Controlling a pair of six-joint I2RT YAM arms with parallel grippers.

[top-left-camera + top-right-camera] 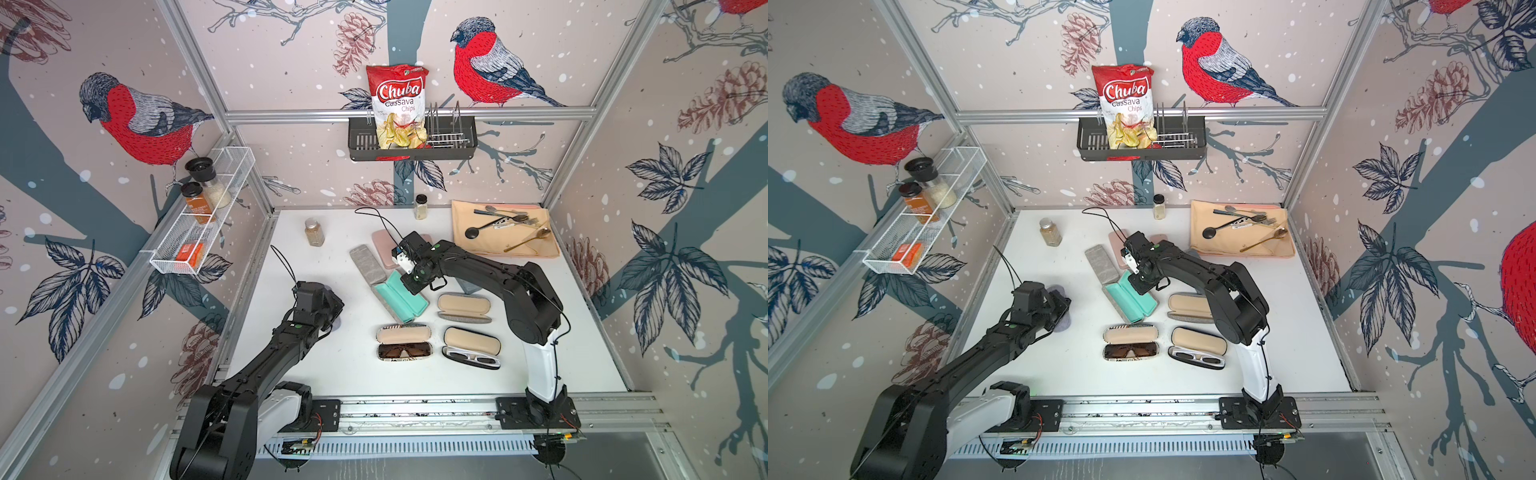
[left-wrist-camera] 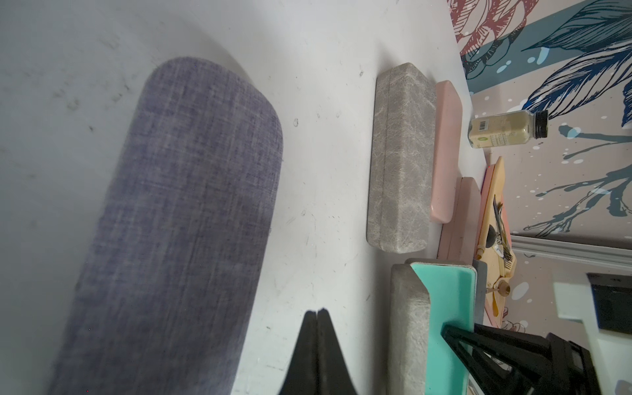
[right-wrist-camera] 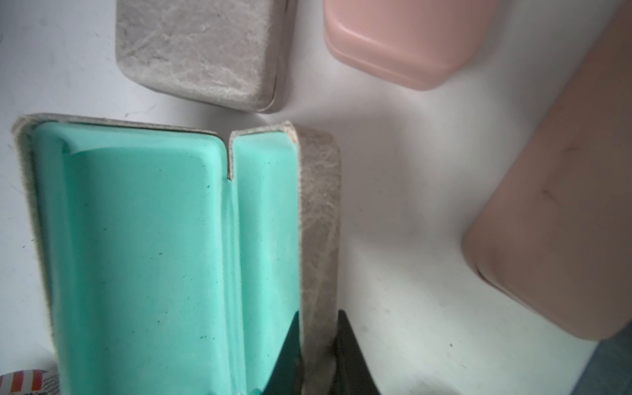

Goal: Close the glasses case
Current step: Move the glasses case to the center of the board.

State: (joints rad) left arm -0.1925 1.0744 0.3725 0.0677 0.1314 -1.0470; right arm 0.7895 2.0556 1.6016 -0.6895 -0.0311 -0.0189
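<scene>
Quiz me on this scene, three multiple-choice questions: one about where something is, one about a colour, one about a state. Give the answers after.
1. Where is the chips bag? A on the table; B in the black wall basket; C on the white wire shelf.
2. What colour lines the case at the right gripper? A teal; B red; C yellow.
3. How is the right gripper? A wide open; B shut on the case's wall; C holding a spoon.
Answers: B, the bag stands in the basket on the back wall; A, the right wrist view shows teal lining; B, it pinches the grey wall from both sides.
</scene>
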